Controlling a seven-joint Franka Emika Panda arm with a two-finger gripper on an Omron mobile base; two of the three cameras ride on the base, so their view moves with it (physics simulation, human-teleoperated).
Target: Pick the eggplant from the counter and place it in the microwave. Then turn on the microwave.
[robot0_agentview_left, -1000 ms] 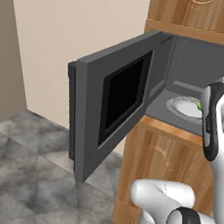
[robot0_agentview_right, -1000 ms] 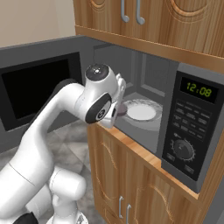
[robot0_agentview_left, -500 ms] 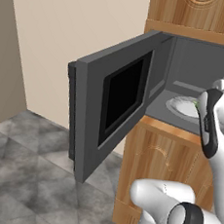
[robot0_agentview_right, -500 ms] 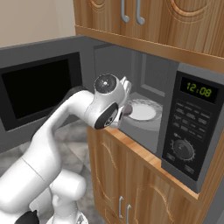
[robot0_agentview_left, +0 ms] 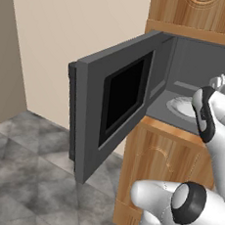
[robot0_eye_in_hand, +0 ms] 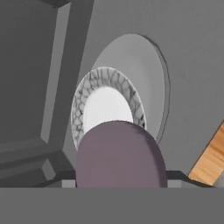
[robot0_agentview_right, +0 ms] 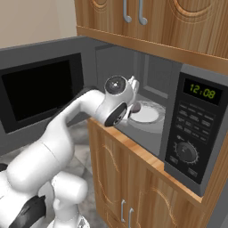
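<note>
Microwave point(robot0_agentview_right: 187, 129) cavity: eggplant point(robot0_eye_in_hand: 119, 155) seemingly between tool point(robot0_eye_in_hand: 120, 180) tips, above plate point(robot0_eye_in_hand: 107, 107).

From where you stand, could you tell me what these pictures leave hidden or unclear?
- Fingers: in the hand view the eggplant partly covers them, but they show on both sides, gripping it.
- Plate: its near part sits behind the arm's wrist in the right base view.
- Microwave: button labels are too small to read.
- Eggplant's stem end: not visible in any view.

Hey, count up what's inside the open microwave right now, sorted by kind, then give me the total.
Eggplant: 1, held by the claw over the plate
Patterned plate: 1
Round turntable: 1
Total: 3
</note>
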